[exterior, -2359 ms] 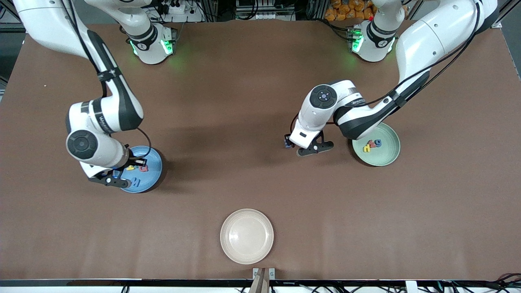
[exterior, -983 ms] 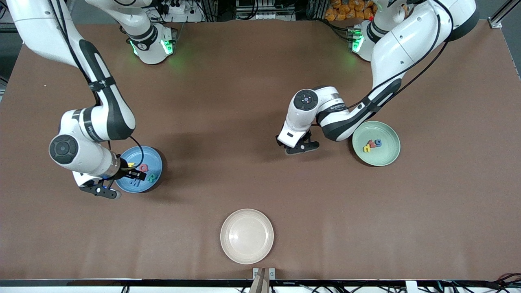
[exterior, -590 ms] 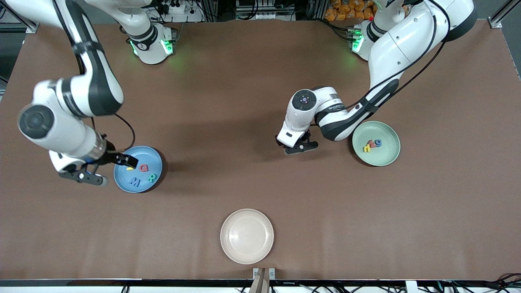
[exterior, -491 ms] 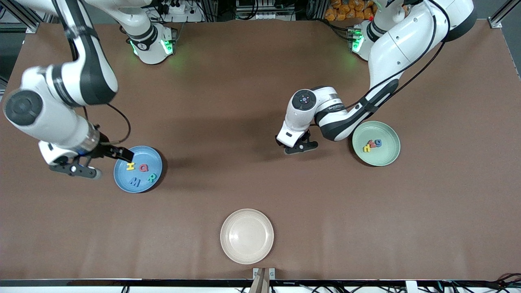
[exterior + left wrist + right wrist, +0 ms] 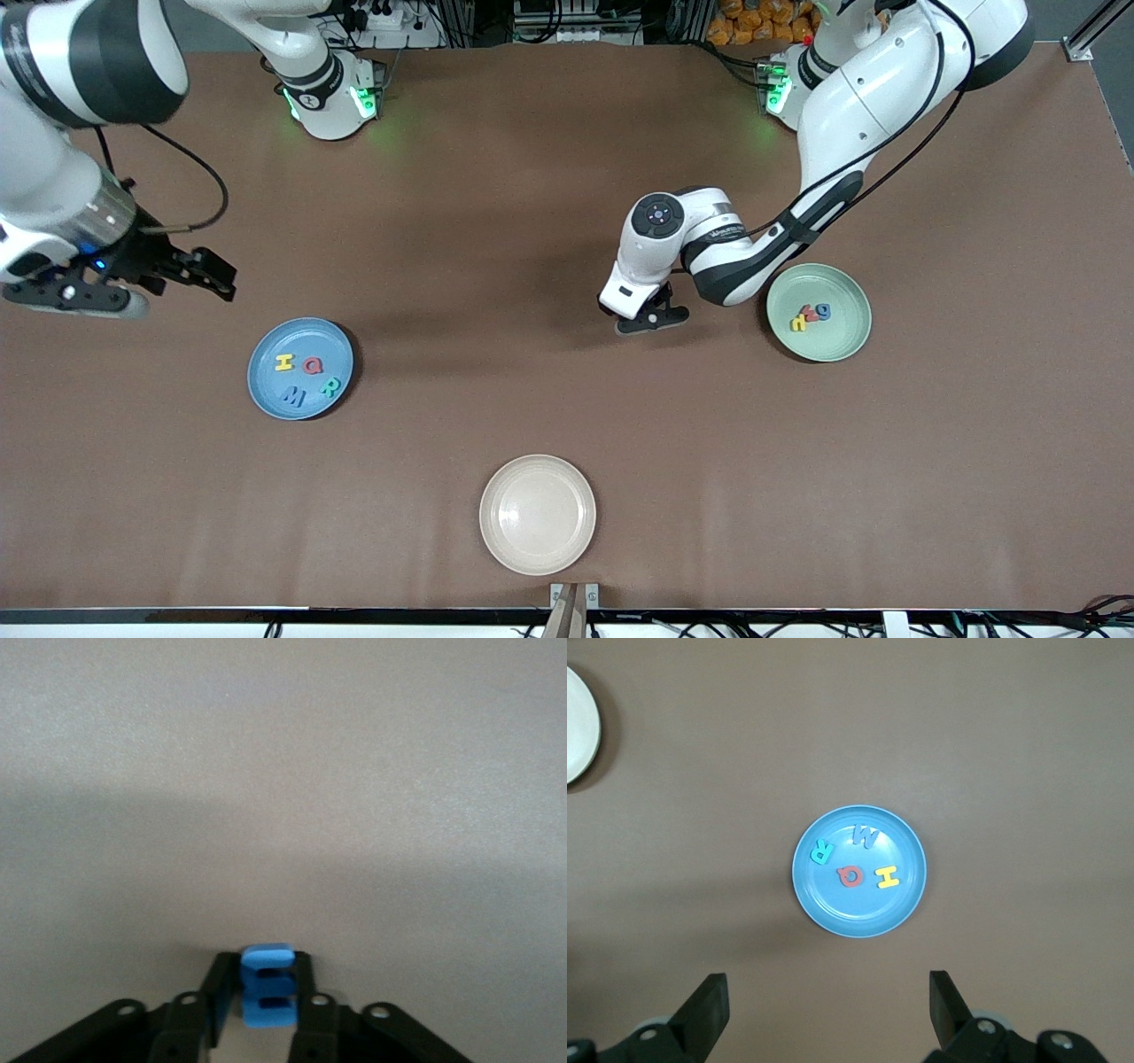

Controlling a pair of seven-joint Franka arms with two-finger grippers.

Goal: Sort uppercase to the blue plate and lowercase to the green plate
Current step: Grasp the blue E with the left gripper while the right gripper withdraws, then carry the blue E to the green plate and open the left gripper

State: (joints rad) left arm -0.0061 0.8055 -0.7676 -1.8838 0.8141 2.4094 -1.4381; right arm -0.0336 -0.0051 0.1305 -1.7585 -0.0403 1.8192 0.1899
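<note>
Left pincer (image 5: pixel 266 992) clamped on blue lowercase m (image 5: pixel 267 985) low over the bench (image 5: pixel 549 177), right pincer (image 5: pixel 828 1005) splayed wide, raised above blue plate (image 5: pixel 266 394) — H, Q, M, R inside.

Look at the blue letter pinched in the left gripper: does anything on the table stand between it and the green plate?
Nothing visible does. The left gripper is shut on the blue letter, low over bare table beside the green plate. Only open tabletop lies between them.
</note>
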